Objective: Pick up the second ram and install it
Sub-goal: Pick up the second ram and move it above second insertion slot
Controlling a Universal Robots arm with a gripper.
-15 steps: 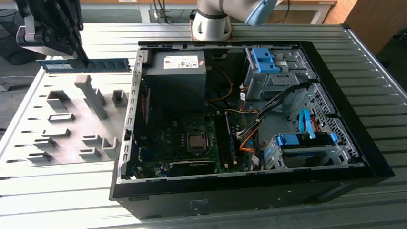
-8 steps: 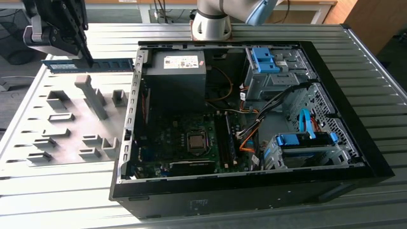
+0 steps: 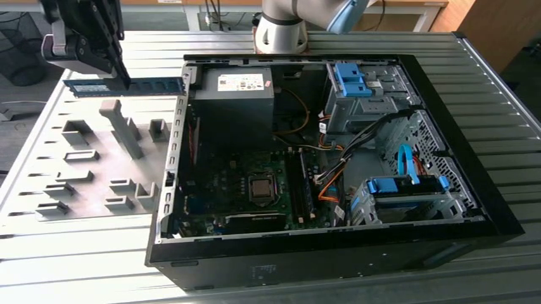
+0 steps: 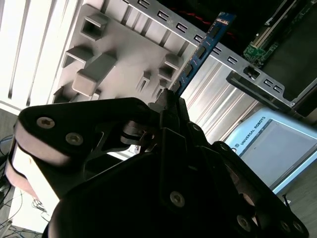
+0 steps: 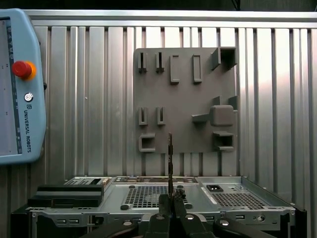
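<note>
The second ram [image 3: 152, 86], a long blue-green stick with black chips, hangs level in the air above the grey holder plate [image 3: 93, 183] at the exterior view's left, just outside the open computer case [image 3: 338, 256]. My gripper [image 3: 121, 80] is shut on the second ram near its middle, gripping it from above. In the second wrist view the second ram [image 4: 204, 47] juts out past the black fingers [image 4: 171, 101]. The first wrist view has the stick [image 5: 170, 158] edge-on, rising from the gripper [image 5: 171, 201]. The motherboard's dark memory slots [image 3: 298, 183] lie inside the case.
Several grey holder blocks stand up from the plate [image 5: 183, 94]. Inside the case are the power supply [image 3: 232, 95], the processor socket [image 3: 260, 188], orange and black cables [image 3: 334, 180] and blue drive brackets [image 3: 397, 187]. A teach pendant [image 5: 20, 89] lies on the ribbed metal table.
</note>
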